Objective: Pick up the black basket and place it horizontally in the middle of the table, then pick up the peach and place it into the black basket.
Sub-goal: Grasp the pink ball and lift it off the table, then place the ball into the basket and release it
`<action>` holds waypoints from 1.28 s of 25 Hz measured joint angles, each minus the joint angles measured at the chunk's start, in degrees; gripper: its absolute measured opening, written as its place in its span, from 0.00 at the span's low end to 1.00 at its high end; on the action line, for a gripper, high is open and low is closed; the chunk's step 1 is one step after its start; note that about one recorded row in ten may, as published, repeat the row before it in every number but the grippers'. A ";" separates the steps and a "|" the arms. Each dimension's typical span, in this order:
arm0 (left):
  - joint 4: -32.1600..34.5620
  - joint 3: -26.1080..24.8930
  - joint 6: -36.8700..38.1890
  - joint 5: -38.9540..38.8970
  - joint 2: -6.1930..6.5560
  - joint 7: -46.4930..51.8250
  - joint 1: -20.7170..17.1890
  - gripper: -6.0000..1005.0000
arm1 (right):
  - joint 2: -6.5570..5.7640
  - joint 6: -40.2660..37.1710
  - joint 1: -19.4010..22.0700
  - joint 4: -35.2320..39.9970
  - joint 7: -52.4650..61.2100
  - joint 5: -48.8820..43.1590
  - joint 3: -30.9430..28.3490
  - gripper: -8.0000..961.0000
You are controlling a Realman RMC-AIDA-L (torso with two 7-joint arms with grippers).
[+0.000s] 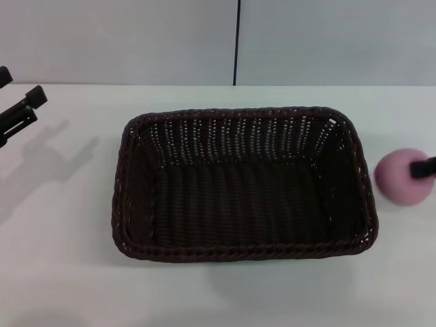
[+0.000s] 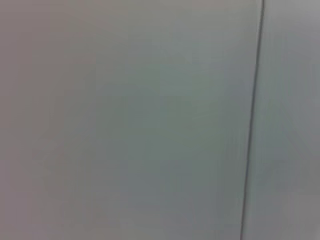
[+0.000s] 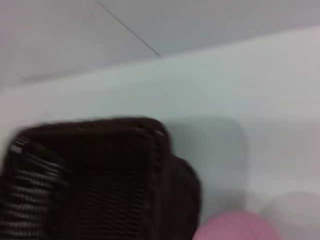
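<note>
The black basket (image 1: 242,184) lies lengthwise across the middle of the table (image 1: 61,259), open side up and empty. The peach (image 1: 402,178) is just off the basket's right end. My right gripper (image 1: 424,167) shows only as a black tip at the picture's right edge, over the peach's upper right side. The right wrist view shows the basket's corner (image 3: 100,180) and the peach (image 3: 235,227) close by it. My left gripper (image 1: 20,102) is far to the left over the table's back edge, open and empty.
A light wall with a dark vertical seam (image 1: 237,41) runs behind the table. The left wrist view shows only that wall and seam (image 2: 252,120). White tabletop runs in front of and to the left of the basket.
</note>
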State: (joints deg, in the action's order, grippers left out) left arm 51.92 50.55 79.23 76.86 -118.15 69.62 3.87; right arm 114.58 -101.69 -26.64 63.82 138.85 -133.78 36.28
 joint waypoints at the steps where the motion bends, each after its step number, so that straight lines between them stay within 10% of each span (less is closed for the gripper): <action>1: -0.72 -0.62 0.86 -0.36 -0.03 -0.59 0.03 0.74 | -0.04 -0.97 1.18 2.08 0.08 1.61 -0.47 0.28; 12: -9.46 -7.17 8.17 -2.70 -0.07 -4.89 1.07 0.74 | 3.01 -12.48 3.46 25.77 3.87 13.67 -3.35 0.18; 25: -14.70 -10.86 11.42 -2.96 0.12 -7.32 1.01 0.74 | 1.62 -4.88 -11.69 -6.63 -11.26 13.54 2.26 0.12; 32: -18.09 -11.97 11.60 -2.96 0.28 -9.60 0.57 0.74 | 1.71 -2.06 -10.45 -8.37 -16.50 16.65 0.93 0.40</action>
State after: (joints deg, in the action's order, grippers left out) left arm 33.83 38.58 90.83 73.90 -117.87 60.02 4.43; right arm 116.29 -103.75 -37.09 55.45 122.35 -117.12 37.21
